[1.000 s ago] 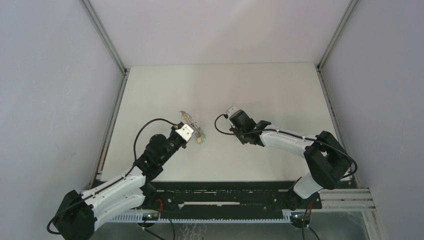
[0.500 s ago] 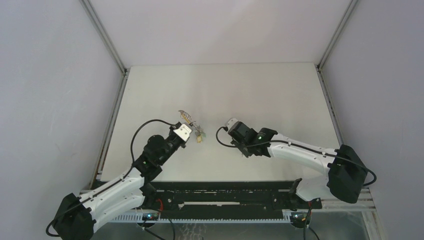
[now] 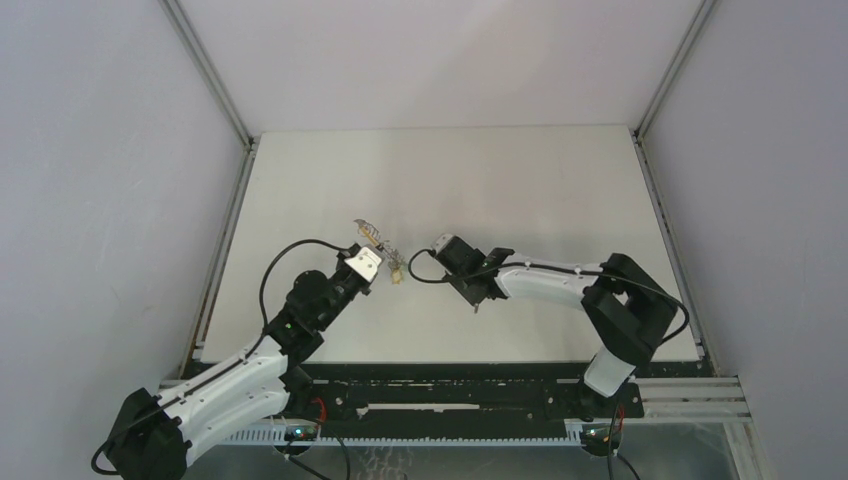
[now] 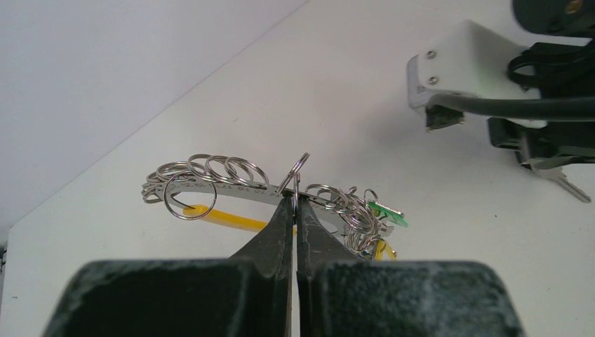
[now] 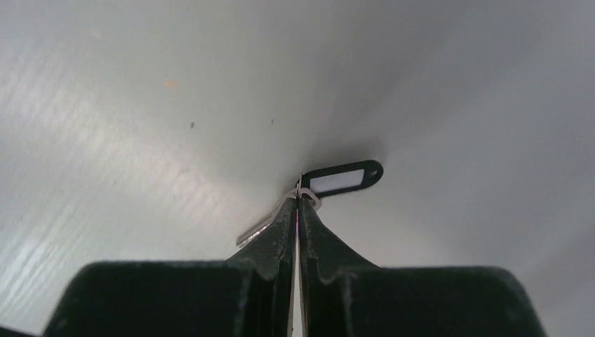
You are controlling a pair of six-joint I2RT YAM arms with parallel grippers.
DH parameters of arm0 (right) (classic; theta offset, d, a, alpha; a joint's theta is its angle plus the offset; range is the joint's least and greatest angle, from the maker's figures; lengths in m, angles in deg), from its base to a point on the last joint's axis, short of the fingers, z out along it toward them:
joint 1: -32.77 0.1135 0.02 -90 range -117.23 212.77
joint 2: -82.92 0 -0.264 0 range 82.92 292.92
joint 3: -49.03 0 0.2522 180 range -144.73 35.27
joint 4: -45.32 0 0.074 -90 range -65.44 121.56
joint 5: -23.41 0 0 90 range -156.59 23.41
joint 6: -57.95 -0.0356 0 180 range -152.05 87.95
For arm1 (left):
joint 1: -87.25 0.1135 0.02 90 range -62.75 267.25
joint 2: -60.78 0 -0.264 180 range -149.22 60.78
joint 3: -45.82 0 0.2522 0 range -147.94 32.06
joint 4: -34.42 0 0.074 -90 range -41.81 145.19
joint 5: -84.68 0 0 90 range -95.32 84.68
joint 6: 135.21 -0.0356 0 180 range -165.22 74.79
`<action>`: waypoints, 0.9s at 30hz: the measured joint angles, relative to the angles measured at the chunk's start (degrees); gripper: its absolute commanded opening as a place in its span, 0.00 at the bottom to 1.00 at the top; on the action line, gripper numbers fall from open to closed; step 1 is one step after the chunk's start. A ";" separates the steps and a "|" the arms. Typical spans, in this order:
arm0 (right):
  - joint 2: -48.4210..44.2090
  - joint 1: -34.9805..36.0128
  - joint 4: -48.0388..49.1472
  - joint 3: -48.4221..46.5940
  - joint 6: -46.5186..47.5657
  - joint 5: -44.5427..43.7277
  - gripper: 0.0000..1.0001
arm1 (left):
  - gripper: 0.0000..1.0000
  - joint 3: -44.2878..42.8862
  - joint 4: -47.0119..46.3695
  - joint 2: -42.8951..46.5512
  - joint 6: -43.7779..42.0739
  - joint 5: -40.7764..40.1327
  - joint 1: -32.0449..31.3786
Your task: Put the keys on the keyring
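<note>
From above, my left pincer (image 3: 386, 263) reaches out over the white table (image 3: 450, 170) with its tips in the keyring (image 3: 374, 234), a small glinting bunch left of the table's middle. My right pincer (image 3: 479, 298) comes in from the other side and points down at the table just beside the bunch, not touching it. A tiny sliver at its tips is the key (image 3: 478, 305), too small here to make out.

From my left wrist, my two fingers (image 4: 281, 225) are pressed together with no gap, pinching one thin wire ring that stands up out of the tips. That ring belongs to the keyring (image 4: 210, 186), a curved silvery strip strung with many small rings. A yellow band (image 4: 224, 218) lies under the strip and a green tag (image 4: 386, 212) hangs at its right end. The bunch hangs clear of the table. At the right edge the silver blade of the key (image 4: 570, 187) pokes out below my other arm's dark fingers.

From my right wrist, my fingers (image 5: 277, 232) are likewise squeezed together, gripping the key (image 5: 344, 177) where a small wire loop joins its parts. The black head with its pale window sticks out to the right of the tips and the silver blade slants down to the left, close over the table
</note>
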 measured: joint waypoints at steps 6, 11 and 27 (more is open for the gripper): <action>5.25 -2.56 6.03 -3.23 2.43 0.48 0.00 | 0.00 0.02 0.00 0.00 -0.02 -0.48 0.00; 7.30 -3.61 8.39 -4.57 3.67 1.31 0.00 | 0.00 0.02 -0.02 -0.04 -0.02 -0.50 0.00; 8.63 -4.81 4.87 -7.89 3.56 4.39 0.27 | 0.00 0.02 -0.20 -0.68 -0.02 -0.48 0.00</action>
